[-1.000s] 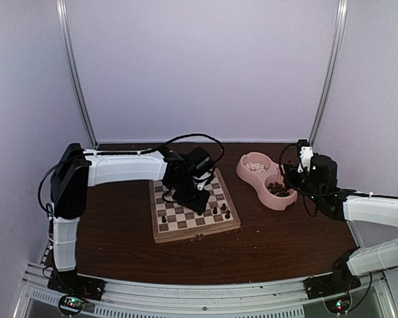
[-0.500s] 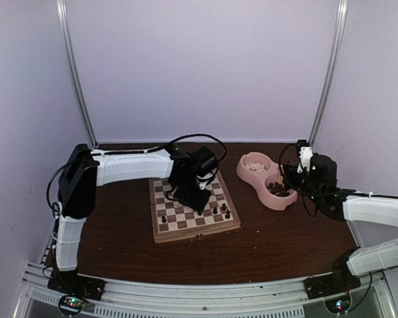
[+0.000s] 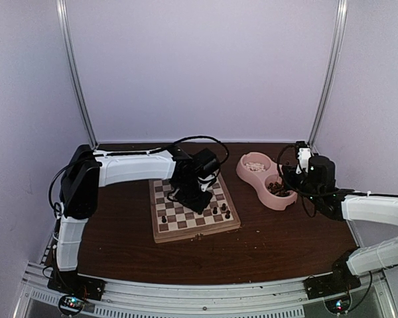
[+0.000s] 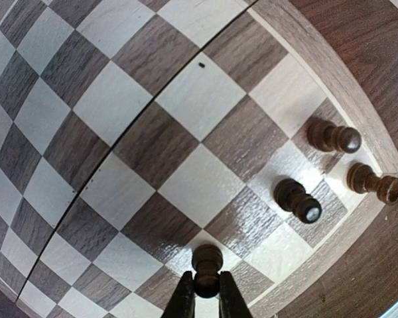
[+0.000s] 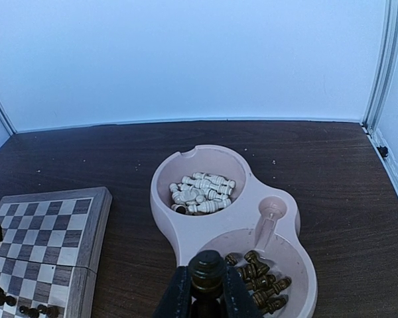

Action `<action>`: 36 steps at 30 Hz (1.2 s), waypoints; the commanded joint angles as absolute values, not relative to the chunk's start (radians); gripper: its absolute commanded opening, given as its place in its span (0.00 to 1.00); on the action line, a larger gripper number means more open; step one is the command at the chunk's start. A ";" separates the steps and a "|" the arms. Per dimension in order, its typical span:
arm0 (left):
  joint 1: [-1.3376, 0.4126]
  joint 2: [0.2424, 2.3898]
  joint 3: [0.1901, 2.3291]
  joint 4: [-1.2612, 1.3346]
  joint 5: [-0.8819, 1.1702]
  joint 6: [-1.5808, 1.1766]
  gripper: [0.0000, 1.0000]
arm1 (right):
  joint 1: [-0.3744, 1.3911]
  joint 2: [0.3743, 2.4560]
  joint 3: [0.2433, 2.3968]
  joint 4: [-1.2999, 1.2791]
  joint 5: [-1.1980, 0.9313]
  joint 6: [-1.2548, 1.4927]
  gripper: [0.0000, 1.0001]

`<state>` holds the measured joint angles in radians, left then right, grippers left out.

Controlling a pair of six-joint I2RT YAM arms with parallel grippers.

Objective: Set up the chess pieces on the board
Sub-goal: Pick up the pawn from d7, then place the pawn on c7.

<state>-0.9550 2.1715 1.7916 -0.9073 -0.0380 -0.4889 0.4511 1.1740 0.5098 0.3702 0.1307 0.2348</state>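
The chessboard [image 3: 186, 222] lies at mid-table; it also shows in the left wrist view [image 4: 152, 146] and the right wrist view [image 5: 46, 225]. My left gripper [image 4: 206, 291] is shut on a dark pawn [image 4: 206, 265] standing on a square near the board's front edge; in the top view the gripper [image 3: 198, 202] is low over the board. Three dark pieces [image 4: 297, 200] stand beside it. My right gripper [image 5: 206, 291] is shut on a dark piece [image 5: 206, 268] above the pink double bowl [image 5: 205, 218]. Cream pieces [image 5: 200, 192] fill one cup, dark pieces [image 5: 262, 278] the other.
The pink bowl [image 3: 262, 177] stands right of the board. A dark pawn [image 3: 164, 218] stands at the board's left front. Purple walls with metal rails close in the back and sides. Bare brown table lies in front of the board.
My left gripper has barely moved over the board. My right gripper has barely moved above the bowl.
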 commanded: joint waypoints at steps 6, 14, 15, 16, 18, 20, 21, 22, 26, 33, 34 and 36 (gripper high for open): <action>-0.961 2.183 1.846 -0.910 0.000 -0.477 0.07 | 0.446 1.192 0.537 0.368 0.120 0.239 0.03; -0.963 2.197 1.867 -0.895 0.065 -0.473 0.08 | 0.446 1.191 0.541 0.361 0.116 0.239 0.03; -0.963 2.200 1.866 -0.889 0.078 -0.473 0.08 | 0.446 1.190 0.540 0.361 0.116 0.239 0.03; -0.963 2.202 1.867 -0.884 0.089 -0.475 0.08 | 0.446 1.190 0.540 0.359 0.116 0.239 0.03; -0.962 2.208 1.870 -0.882 0.098 -0.476 0.09 | 0.446 1.188 0.541 0.360 0.117 0.239 0.03; -0.963 2.214 1.871 -0.882 0.096 -0.477 0.09 | 0.446 1.188 0.540 0.360 0.116 0.239 0.03; -0.963 2.216 1.872 -0.882 0.095 -0.477 0.09 | 0.446 1.189 0.541 0.360 0.115 0.239 0.03; -0.963 2.217 1.872 -0.882 0.095 -0.477 0.09 | 0.446 1.187 0.540 0.360 0.115 0.239 0.03; -0.963 2.223 1.874 -0.881 0.090 -0.475 0.09 | 0.446 1.187 0.540 0.359 0.115 0.241 0.03; -0.963 2.232 1.888 -0.882 0.072 -0.474 0.10 | 0.446 1.186 0.541 0.358 0.115 0.241 0.03; -0.963 2.234 1.890 -0.882 0.068 -0.473 0.10 | 0.446 1.186 0.541 0.359 0.114 0.241 0.03; -0.962 2.237 1.895 -0.883 0.060 -0.471 0.10 | 0.446 1.184 0.540 0.358 0.113 0.241 0.03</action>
